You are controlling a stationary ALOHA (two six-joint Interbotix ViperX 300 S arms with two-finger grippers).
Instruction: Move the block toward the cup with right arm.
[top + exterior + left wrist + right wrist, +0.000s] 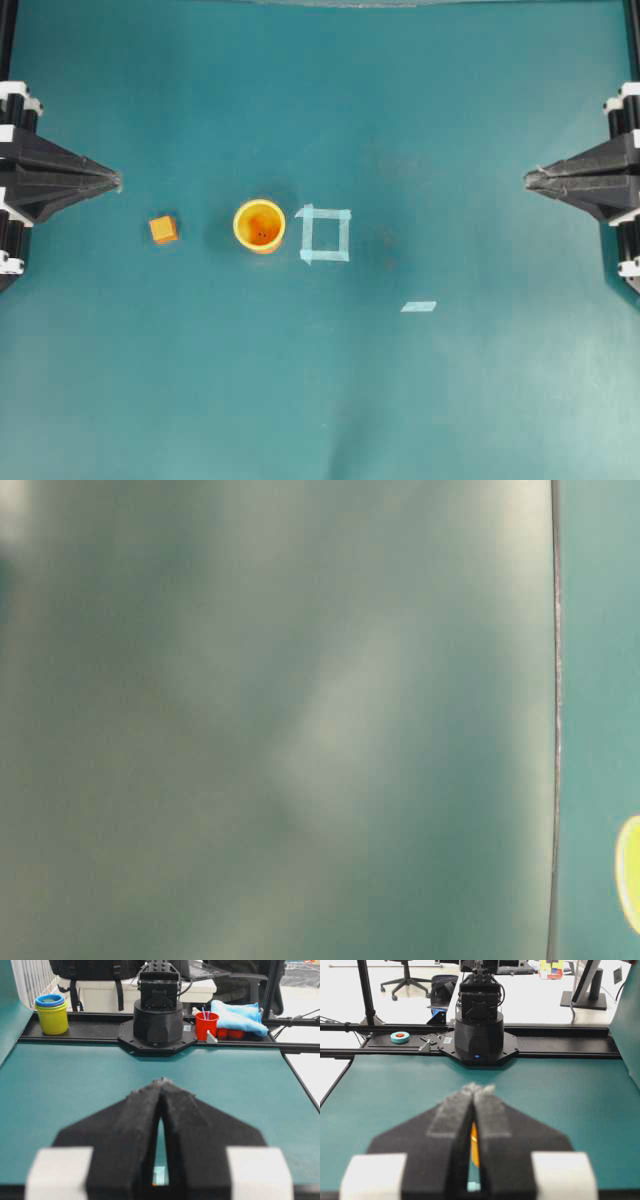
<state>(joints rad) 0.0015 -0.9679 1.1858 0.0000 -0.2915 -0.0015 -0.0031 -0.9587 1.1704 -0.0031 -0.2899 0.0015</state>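
Note:
The small orange block [164,229] lies on the teal table left of the round yellow-orange cup [259,225], a short gap between them. My left gripper [118,181] is shut and empty at the left edge, up and left of the block. My right gripper [527,180] is shut and empty at the right edge, far from both. In the left wrist view the left gripper's [161,1081] tips touch. In the right wrist view the right gripper's [479,1087] tips touch, and an orange sliver of the cup [474,1145] shows through the slit behind them.
A pale tape square [325,234] lies just right of the cup, and a short tape strip [419,306] lies further right and nearer. The table-level view is a blur with a yellow edge [632,870] at its right. The arm bases stand at the table's ends.

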